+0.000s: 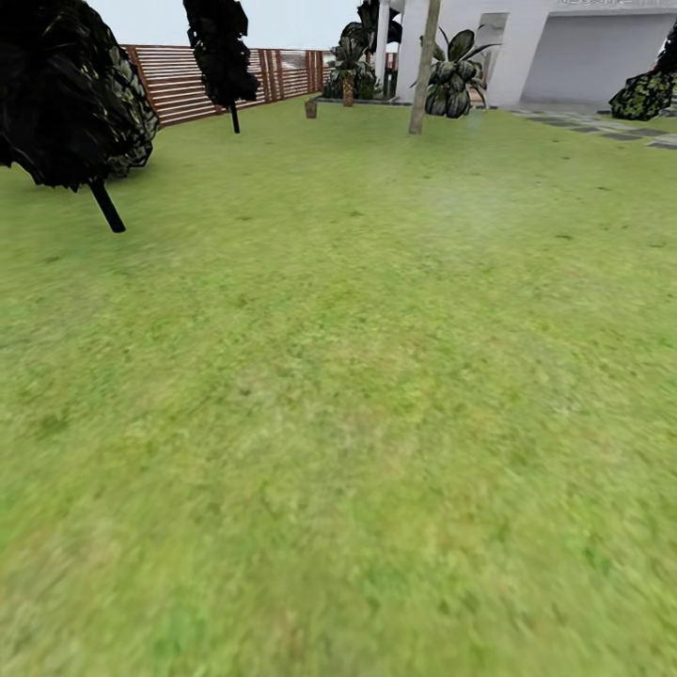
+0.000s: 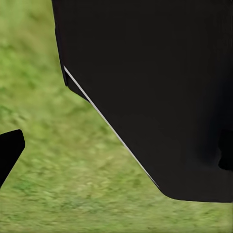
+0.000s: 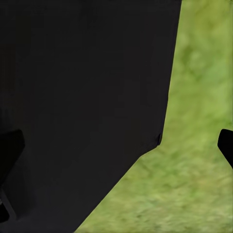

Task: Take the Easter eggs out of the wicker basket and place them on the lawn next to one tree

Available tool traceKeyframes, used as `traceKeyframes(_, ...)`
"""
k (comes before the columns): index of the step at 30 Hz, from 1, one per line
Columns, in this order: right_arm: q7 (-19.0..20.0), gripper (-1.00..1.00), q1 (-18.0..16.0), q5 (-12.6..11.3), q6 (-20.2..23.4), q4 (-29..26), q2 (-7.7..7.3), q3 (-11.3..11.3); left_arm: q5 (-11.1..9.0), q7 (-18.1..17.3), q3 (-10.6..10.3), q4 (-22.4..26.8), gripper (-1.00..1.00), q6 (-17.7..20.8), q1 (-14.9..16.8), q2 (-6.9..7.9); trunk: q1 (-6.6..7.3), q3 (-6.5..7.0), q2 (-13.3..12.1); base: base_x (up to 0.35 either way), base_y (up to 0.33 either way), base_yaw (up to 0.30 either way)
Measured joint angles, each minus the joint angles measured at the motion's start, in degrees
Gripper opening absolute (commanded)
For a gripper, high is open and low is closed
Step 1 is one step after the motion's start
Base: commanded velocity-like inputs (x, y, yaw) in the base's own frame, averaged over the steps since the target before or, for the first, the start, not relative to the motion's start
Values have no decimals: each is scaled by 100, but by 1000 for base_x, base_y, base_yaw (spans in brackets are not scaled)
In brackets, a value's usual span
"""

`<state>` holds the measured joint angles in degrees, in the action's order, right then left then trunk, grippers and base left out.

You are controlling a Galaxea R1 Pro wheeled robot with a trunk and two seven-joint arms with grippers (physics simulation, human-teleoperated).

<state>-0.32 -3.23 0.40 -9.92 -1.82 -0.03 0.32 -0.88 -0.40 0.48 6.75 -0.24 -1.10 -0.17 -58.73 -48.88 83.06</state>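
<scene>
Black body panel (image 2: 160, 87), seemingly pale-edged; black fingertips (image 2: 9, 150).

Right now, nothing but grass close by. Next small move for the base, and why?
Probably keep driving forward across the lawn toward the far fence. A small brown thing that may be the basket sits there, too small to tell. A bare pale trunk stands just right of it. Both wrist views look past dark robot body onto grass.

Mottled green lawn (image 1: 357, 395) bears a distant basket (image 1: 310, 108) and tree (image 1: 423, 66).
</scene>
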Motion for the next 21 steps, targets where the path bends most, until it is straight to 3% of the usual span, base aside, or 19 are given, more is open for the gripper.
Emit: traceKeyframes(21,0,100,0,0,0,1,3,0,0,0,0,0,100,-1,0,0,0,187,0,0,0,0)
